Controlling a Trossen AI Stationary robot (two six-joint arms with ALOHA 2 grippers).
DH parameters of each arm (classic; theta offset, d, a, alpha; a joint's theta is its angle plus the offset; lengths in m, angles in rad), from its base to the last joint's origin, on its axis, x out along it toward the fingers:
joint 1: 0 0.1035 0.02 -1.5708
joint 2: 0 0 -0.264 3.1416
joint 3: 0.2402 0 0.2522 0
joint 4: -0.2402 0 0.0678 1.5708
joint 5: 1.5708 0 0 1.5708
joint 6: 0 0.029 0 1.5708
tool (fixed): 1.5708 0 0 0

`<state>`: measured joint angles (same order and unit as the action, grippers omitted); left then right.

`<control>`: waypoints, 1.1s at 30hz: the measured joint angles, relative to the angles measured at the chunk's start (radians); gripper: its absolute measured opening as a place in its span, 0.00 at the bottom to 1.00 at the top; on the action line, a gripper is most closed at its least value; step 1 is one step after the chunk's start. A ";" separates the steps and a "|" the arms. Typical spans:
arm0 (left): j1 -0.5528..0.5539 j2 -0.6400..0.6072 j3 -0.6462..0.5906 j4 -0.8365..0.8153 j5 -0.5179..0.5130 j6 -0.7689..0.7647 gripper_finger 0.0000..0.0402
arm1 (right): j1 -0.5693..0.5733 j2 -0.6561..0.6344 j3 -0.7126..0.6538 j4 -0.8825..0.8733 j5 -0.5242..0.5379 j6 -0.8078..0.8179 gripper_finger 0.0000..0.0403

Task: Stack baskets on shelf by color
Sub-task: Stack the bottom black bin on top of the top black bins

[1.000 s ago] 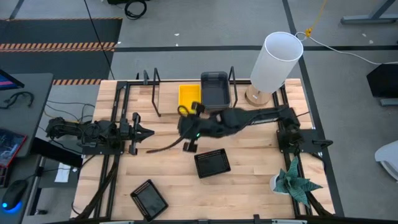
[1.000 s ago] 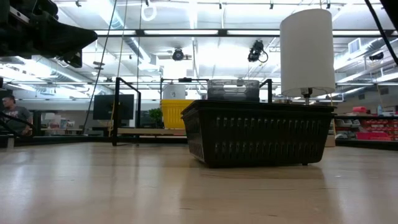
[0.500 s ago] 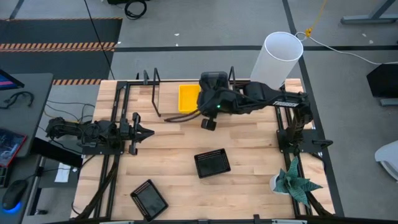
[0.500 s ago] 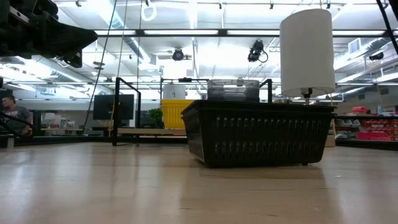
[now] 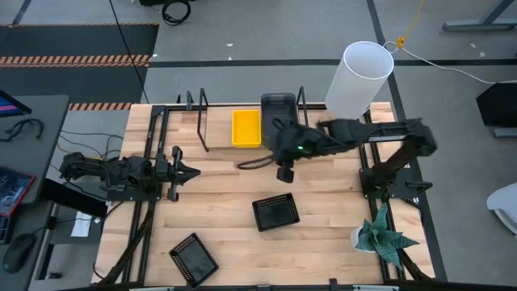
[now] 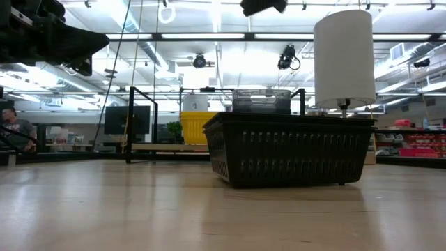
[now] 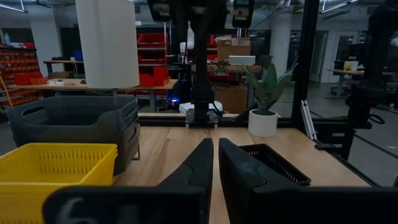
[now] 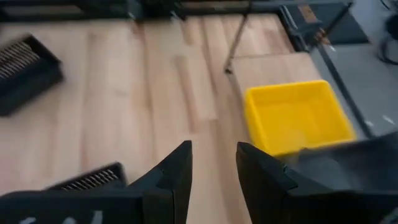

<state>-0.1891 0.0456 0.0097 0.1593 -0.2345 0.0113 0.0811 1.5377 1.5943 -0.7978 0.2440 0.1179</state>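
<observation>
A wooden table [image 5: 323,210] stands in a bright workshop. On the shelf [image 5: 216,142], a yellow basket [image 5: 246,128] sits beside a grey one [image 5: 277,107]. The right gripper [image 8: 212,163] hovers there, narrowly parted and empty. The left gripper [image 7: 215,152] waits nearly closed.

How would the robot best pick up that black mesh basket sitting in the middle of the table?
Probably by one rim wall of the black basket, coming straight down. It sits upright and open-topped, apart from other things, so one finger can drop inside and one outside the thin wall.
</observation>
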 joint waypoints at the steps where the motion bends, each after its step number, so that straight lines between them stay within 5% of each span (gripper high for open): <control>1: 0.000 0.000 0.000 0.000 0.000 0.000 0.09 | 0.000 -0.044 -0.075 0.069 -0.009 0.005 0.32; 11: 0.000 0.000 0.000 0.006 0.000 -0.016 0.06 | 0.027 -0.410 -0.700 0.661 -0.060 0.023 0.32; 20: 0.000 0.000 0.000 -0.004 0.001 -0.390 0.09 | 0.027 -0.689 -1.094 1.000 -0.096 -0.012 0.32; 28: 0.001 0.029 0.083 -0.061 0.011 -0.413 0.03 | 0.003 -0.960 -1.278 1.056 -0.160 -0.036 0.32; 33: -0.002 0.149 0.180 -0.101 0.104 -0.453 0.01 | 0.002 -1.127 -1.362 1.060 -0.181 -0.059 0.32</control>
<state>-0.1914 0.1946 0.1898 0.0580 -0.1303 -0.4417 0.0830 0.4102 0.2326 0.2622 0.0625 0.0592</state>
